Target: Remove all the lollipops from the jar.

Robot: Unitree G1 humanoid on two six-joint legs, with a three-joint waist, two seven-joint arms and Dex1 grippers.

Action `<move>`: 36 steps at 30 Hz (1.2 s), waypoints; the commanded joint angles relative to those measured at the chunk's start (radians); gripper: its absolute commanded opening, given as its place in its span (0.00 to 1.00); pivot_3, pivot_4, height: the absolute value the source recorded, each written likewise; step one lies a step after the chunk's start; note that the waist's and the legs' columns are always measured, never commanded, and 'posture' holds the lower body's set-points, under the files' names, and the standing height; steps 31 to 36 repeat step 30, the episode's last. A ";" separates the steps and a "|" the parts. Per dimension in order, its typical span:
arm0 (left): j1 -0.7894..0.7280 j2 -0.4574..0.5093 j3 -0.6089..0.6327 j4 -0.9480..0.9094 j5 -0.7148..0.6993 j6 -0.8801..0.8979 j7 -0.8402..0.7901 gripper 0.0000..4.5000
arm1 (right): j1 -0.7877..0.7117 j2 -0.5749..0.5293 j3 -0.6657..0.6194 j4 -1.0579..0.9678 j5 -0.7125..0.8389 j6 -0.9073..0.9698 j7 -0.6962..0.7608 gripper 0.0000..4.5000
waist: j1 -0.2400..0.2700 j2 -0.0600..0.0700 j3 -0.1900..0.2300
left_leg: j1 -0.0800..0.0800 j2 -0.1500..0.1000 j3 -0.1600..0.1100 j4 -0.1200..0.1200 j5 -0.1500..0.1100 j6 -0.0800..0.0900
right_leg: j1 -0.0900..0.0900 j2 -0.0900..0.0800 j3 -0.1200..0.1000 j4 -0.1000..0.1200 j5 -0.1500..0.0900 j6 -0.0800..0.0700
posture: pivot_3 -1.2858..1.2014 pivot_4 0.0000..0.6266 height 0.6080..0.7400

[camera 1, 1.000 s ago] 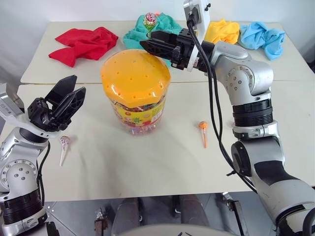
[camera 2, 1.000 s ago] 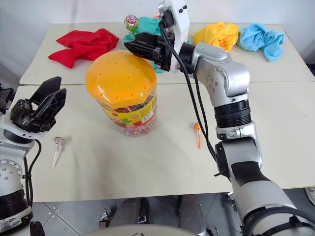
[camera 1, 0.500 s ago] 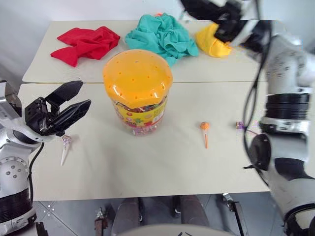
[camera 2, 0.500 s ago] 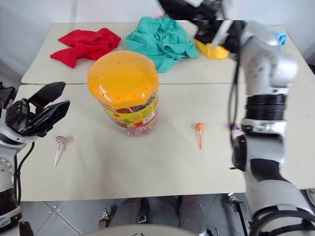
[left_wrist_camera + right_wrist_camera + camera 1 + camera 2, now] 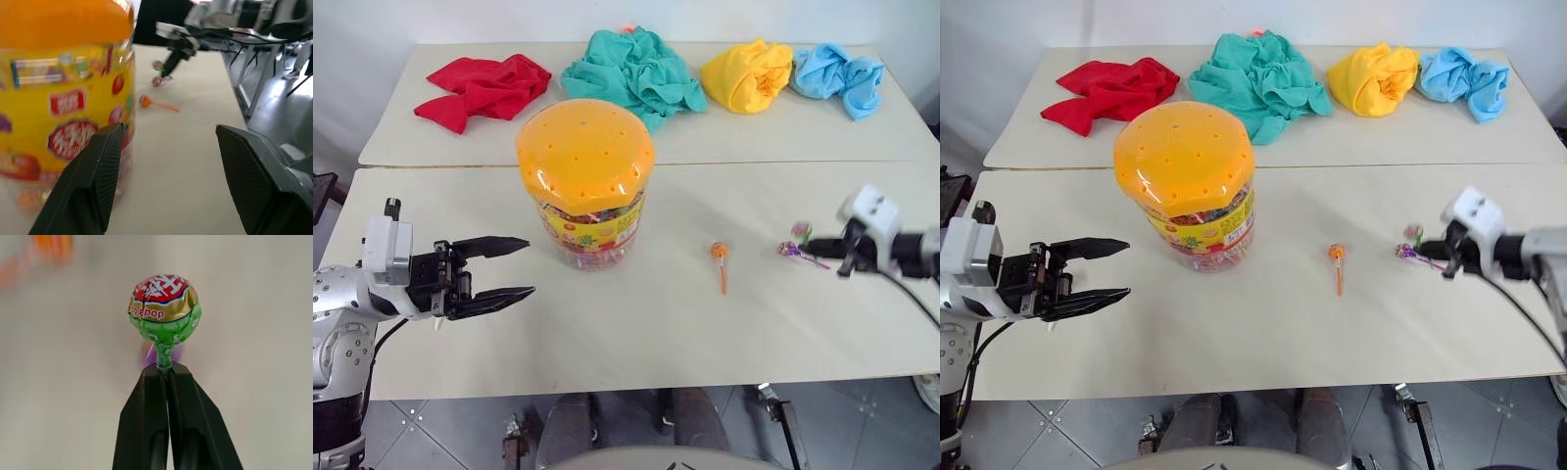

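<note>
The surface [image 5: 636, 343] is being taken up at its far edge by four crumpled cloths in a row — a red cloth [image 5: 485, 86], a teal cloth [image 5: 631, 70], a yellow cloth [image 5: 745, 76] and a blue cloth [image 5: 839, 76]. The jar [image 5: 585, 181] is being kept upright on the near half, left of centre, with its orange lid on; no lollipop is being seen standing in the lid.

The left pincer [image 5: 501, 268] is being held level beside the jar on its left, pointing toward it, its two fingers being spread well apart with nothing between them; they are not touching the jar.

The right pincer [image 5: 822, 252] is being held low over the surface at the right, its fingers being pressed together on the stick of the green-wrapped lollipop [image 5: 164, 313], which is being carried head outward just past the fingertips. A purple-stick lollipop [image 5: 794, 252] is lying on the surface just beside it — whether the two are touching cannot be told. An orange lollipop [image 5: 719, 255] is lying flat between the jar and the right pincer, apart from both.
</note>
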 commanded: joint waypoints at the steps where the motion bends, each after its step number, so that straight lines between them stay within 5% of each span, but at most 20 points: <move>1: -0.023 0.012 -0.014 -0.001 0.026 -0.026 -0.016 0.71 | 0.030 -0.010 -0.056 0.074 -0.059 -0.137 -0.059 0.00 | -0.003 0.000 0.000 | 0.000 0.000 0.000 0.000 0.000 0.000 | 0.000 0.000 0.001 0.000 0.000 0.000 | 0.52 0.24 1.00; 5: -0.031 0.007 -0.025 -0.006 0.051 -0.022 0.015 0.71 | 0.057 0.012 -0.088 0.113 -0.042 -0.163 -0.064 0.16 | 0.002 0.000 0.000 | 0.001 0.000 -0.001 0.000 0.000 0.000 | 0.001 0.000 0.000 0.000 0.000 0.000 | 0.52 0.24 1.00; 16: 0.013 0.014 0.014 -0.009 0.139 -0.008 0.187 0.71 | 0.044 0.151 -0.236 -0.131 0.241 -0.247 0.089 0.98 | -0.003 0.001 0.000 | 0.001 0.001 -0.002 0.000 0.000 0.000 | 0.000 0.000 -0.001 0.001 0.000 0.000 | 0.52 0.24 1.00; 26: 0.128 -0.060 0.017 0.023 0.297 -0.092 0.356 0.71 | -0.009 0.379 0.000 -0.263 0.104 -0.505 0.083 0.99 | 0.006 0.001 0.000 | 0.001 0.000 -0.003 -0.001 0.000 0.000 | 0.000 0.000 -0.001 0.002 0.000 0.000 | 0.52 0.24 1.00; 36: 0.139 -0.122 0.014 0.024 0.413 -0.180 0.486 0.71 | -0.008 0.440 0.024 -0.200 0.038 -0.610 0.030 0.99 | 0.017 0.000 0.000 | 0.000 0.000 -0.003 0.000 0.000 0.000 | 0.000 0.000 -0.001 0.002 0.000 0.000 | 0.52 0.24 1.00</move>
